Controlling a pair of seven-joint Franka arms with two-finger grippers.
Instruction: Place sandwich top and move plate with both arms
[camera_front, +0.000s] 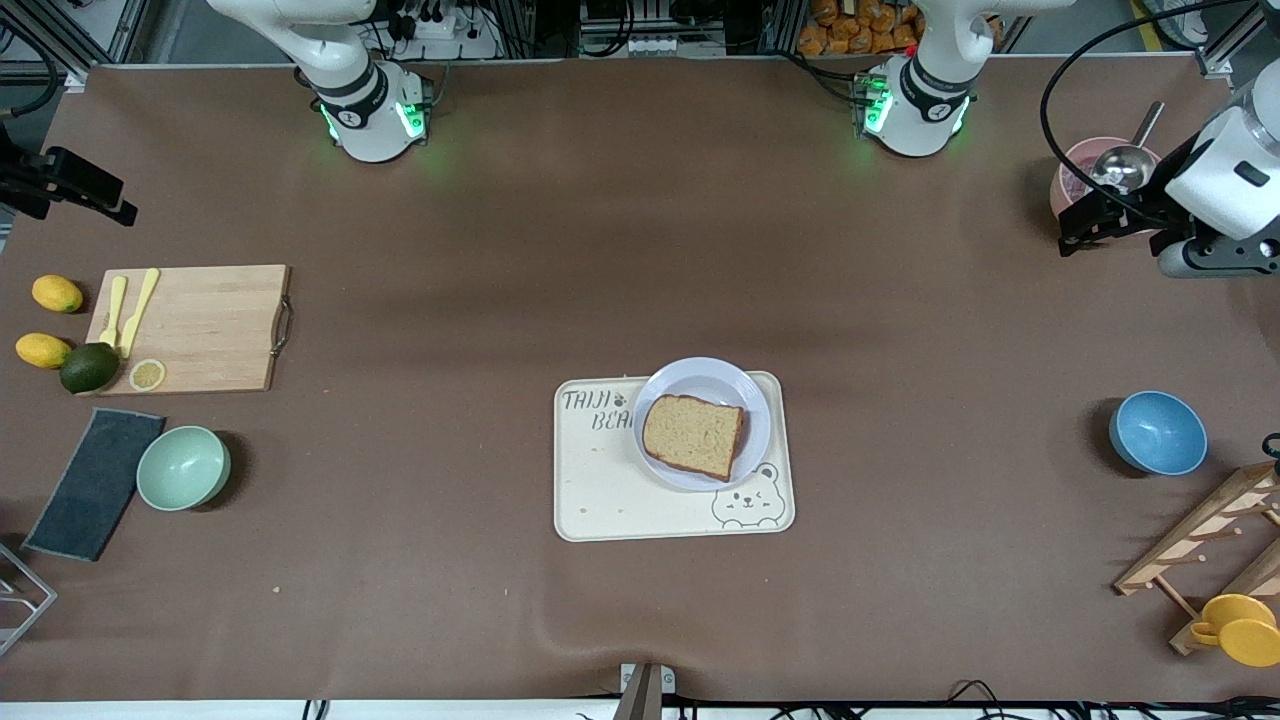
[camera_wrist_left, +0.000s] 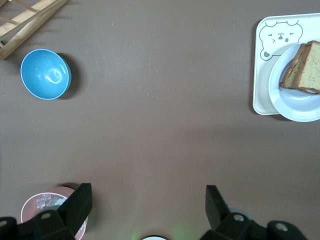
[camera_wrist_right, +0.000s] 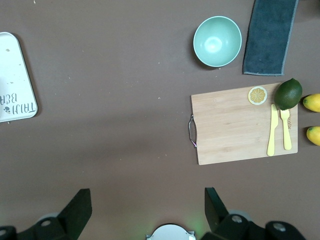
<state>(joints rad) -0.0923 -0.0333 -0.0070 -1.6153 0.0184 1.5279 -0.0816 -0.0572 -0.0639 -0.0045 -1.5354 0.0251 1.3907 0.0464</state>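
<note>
The sandwich top, a plain brown bread slice with darker crust, lies on the pale round plate. The plate sits on the cream bear-printed tray at mid-table. In the left wrist view the slice tops a stack on the plate. My left gripper is open and empty, up over the pink bowl at the left arm's end of the table; it also shows in its own view. My right gripper is open and empty, up over the right arm's end of the table, also in its own view.
A blue bowl, a wooden rack, a yellow cup and a pink bowl with a ladle are at the left arm's end. A cutting board, avocado, lemons, green bowl and dark cloth are at the right arm's end.
</note>
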